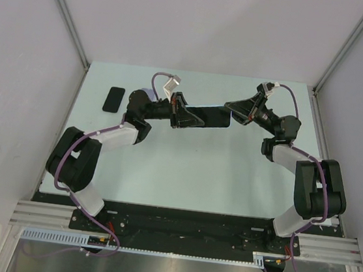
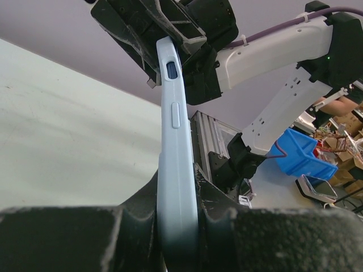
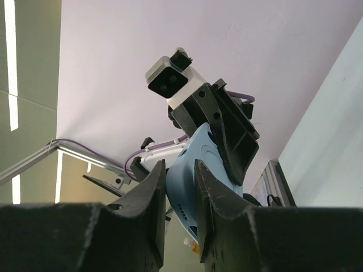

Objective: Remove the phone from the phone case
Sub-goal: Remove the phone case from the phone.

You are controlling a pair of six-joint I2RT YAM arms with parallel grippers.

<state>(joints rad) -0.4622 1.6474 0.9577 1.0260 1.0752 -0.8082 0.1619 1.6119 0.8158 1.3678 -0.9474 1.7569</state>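
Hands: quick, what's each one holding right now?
Left hand: closed on the phone case.
Right hand: closed on the same phone case.

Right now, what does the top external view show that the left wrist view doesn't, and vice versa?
Only top external: a black rectangular object lying flat on the table, far left. Only left wrist: the light-blue phone case edge-on, its side button showing, and a blue bin beyond. Both: left tool and right tool clamping the case's opposite ends.
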